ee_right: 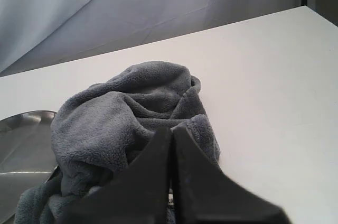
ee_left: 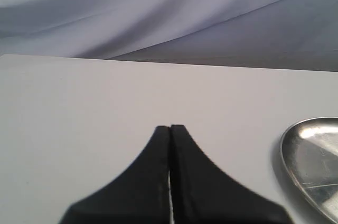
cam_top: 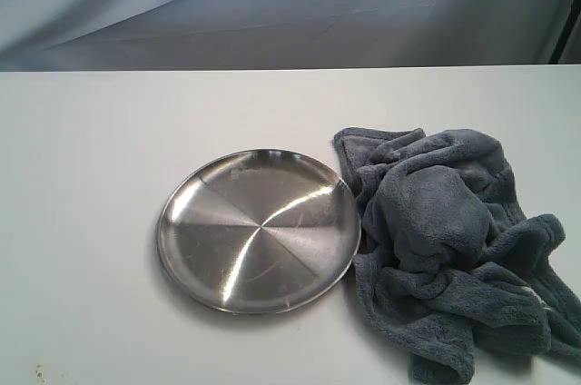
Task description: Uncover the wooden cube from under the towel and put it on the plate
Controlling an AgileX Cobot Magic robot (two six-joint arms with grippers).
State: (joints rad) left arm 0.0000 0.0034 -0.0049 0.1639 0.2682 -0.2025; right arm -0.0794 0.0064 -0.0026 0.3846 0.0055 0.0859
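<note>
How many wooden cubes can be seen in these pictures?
0. None shows in any view. One could be hidden under the bunched towel, which lies right beside the plate, on its right in the exterior view.

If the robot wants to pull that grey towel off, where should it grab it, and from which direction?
Probably a raised fold on top of the towel, coming straight down from above. The cloth is bunched into a mound, and its ridges stand up enough for the right gripper, now closed, to open and pinch one. Lifting away from the plate should keep the cloth off it.
</note>
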